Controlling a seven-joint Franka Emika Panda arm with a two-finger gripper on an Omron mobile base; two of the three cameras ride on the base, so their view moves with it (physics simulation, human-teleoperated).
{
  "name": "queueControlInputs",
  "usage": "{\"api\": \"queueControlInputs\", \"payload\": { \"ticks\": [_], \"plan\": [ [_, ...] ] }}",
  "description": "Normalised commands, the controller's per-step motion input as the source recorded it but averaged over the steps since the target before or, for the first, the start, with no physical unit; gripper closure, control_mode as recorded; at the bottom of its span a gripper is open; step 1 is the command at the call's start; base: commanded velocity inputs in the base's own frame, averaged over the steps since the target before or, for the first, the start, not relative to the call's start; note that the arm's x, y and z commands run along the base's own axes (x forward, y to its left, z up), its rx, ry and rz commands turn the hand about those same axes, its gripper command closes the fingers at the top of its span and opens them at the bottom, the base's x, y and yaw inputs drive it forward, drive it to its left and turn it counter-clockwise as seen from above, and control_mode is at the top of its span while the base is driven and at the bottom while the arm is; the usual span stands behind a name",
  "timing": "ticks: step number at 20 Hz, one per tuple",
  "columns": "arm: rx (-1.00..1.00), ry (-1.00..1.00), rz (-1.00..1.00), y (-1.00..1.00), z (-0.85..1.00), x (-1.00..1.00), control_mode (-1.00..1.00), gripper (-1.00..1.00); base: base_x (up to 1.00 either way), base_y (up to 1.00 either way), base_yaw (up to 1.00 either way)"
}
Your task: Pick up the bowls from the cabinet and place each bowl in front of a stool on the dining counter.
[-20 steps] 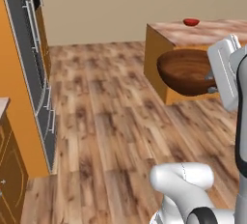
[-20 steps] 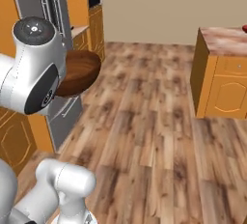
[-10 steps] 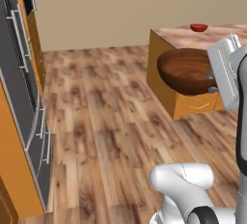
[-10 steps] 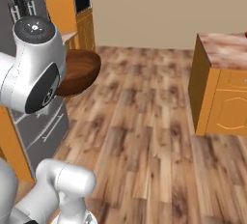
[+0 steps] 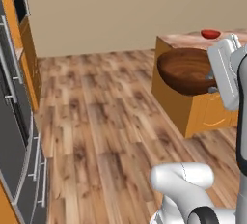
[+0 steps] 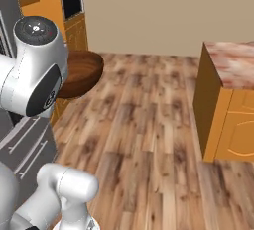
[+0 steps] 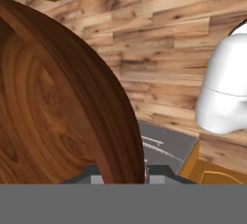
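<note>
You have the wooden plank floor spreading across both base views, from the beige back wall down to the robot's base. At 9 o'clock in the left base view stands a tall run of dark grey appliance fronts with long silver handles, framed by orange wood.

The dining worktop, with its mottled pink marble top and orange wooden base, sits at 3 o'clock in the right base view; in the left base view its near corner shows at 2 o'clock, partly behind the carried bowl.

The brown bowl hangs in the air at about 2 o'clock in the left base view, tilted so you look into its wood-grained hollow. Your end effector is closed narrow on its rim: in the hand view the rim runs right down between the two dark fingertips at 6 o'clock, and the bowl's inside covers the whole 9 o'clock half.

The red bowl rests on the marble top at 1 o'clock in the left base view, well apart from the brown one.
</note>
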Motion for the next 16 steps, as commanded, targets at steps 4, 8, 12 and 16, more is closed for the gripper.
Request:
{"api": "queueControlInputs", "payload": {
  "ticks": [4,8,12,16],
  "plan": [
    [0.0,0.0,0.0,0.0,0.0,0.0,1.0,1.0,1.0,-0.11,-0.02],
    [0.0,0.0,0.0,0.0,0.0,0.0,1.0,1.0,1.0,-0.11,-0.02],
    [0.0,0.0,0.0,0.0,0.0,0.0,1.0,1.0,1.0,-0.13,-0.02],
    [0.0,0.0,0.0,0.0,0.0,0.0,1.0,1.0,1.0,-0.12,-0.02]
  ]
}}
